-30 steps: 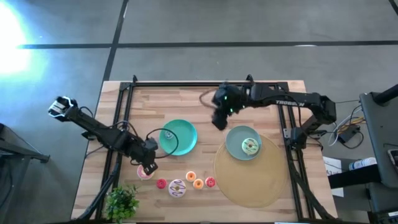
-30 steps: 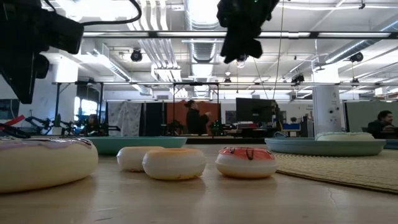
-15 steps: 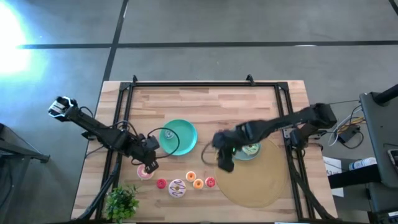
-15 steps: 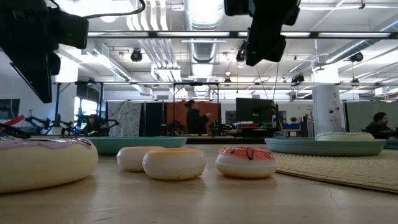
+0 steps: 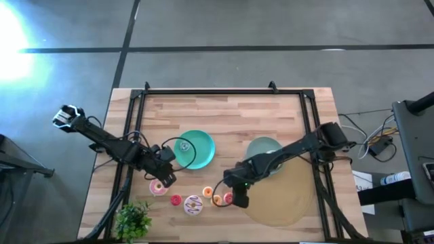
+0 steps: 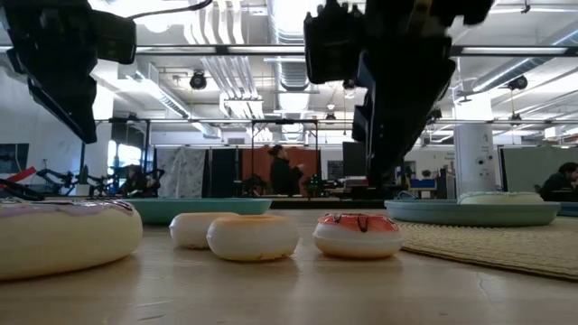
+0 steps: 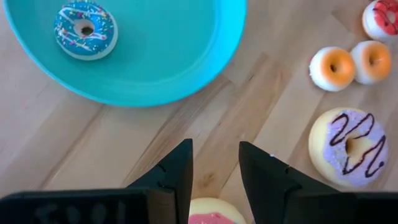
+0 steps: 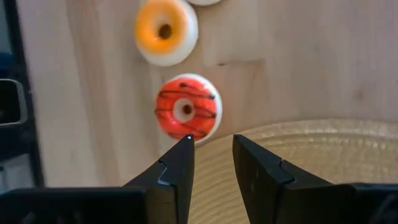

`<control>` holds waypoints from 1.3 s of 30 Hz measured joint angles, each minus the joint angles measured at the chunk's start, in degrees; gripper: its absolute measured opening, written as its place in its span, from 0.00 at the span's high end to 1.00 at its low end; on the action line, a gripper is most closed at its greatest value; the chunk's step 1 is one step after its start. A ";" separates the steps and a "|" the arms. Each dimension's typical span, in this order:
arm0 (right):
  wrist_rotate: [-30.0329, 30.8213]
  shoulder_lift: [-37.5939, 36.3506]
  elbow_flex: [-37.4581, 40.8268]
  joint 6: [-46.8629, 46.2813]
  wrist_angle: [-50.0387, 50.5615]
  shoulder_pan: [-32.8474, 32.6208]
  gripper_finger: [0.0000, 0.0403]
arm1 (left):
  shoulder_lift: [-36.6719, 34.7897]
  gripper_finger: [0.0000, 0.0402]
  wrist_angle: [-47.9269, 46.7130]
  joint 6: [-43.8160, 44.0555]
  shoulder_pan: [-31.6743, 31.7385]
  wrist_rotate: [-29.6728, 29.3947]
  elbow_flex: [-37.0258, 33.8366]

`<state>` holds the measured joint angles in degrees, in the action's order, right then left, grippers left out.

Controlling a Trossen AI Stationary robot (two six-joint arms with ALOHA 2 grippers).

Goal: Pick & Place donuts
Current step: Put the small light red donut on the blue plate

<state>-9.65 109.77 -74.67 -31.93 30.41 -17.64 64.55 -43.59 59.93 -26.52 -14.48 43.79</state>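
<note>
Right hand point(image 8: 210, 155) moved over red donut point(image 8: 187, 111) — open

Light wooden table point(image 5: 224, 115) with black frame, teal plate point(image 5: 201, 150) left of centre, grey-blue plate point(image 5: 261, 146) on round woven mat point(image 5: 285, 196), leafy plant point(image 5: 132, 220) at near-left corner, person point(image 6: 282, 171) in room behind.

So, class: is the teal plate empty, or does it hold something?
Not empty. The teal plate holds one blue sprinkled donut, lying flat inside its rim in the left wrist view.
</note>
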 joint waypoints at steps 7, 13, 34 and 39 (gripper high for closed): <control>-0.93 2.83 -0.11 3.63 -7.13 -0.29 0.75 | 0.00 0.74 1.18 -0.92 0.00 -1.33 0.00; -5.57 7.57 -1.46 3.63 -8.82 -0.27 0.72 | 0.00 0.74 1.63 -0.98 0.00 -1.51 0.00; -5.86 9.35 -3.05 5.07 -8.52 -0.10 0.96 | -0.02 0.74 2.08 -1.02 0.00 -2.21 0.00; -6.44 8.97 -2.87 2.56 -8.16 1.10 0.97 | -0.01 0.74 4.12 -0.91 0.00 -2.53 0.00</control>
<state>-16.09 118.74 -77.55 -29.37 22.25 -16.54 64.54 -39.47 59.02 -26.52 -17.01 43.79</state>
